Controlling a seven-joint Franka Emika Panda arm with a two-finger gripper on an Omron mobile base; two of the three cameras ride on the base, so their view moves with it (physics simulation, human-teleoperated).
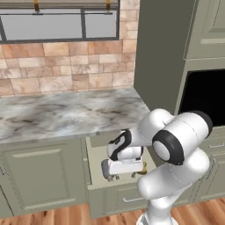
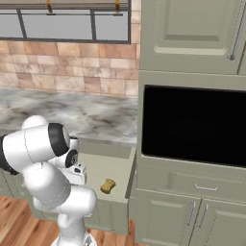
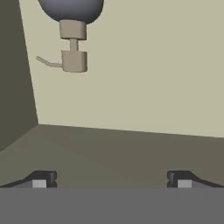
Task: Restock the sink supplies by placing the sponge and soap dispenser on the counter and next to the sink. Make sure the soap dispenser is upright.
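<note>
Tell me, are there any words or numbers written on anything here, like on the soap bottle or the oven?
None: no words, numbers, labels or signs can be read here.
The soap dispenser, lying in the open drawer: plain, no label showing.
The sponge: plain.
The oven, cabinets, counter and tile wall: no writing.

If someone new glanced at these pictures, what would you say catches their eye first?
Probably the open drawer pulled out under the marble counter, with the white arm bent down into it. A small yellow-orange sponge sits on the drawer floor beside the arm. In the hand view, the dark grey soap dispenser lies on the drawer floor, ahead of the open pincer.
</note>
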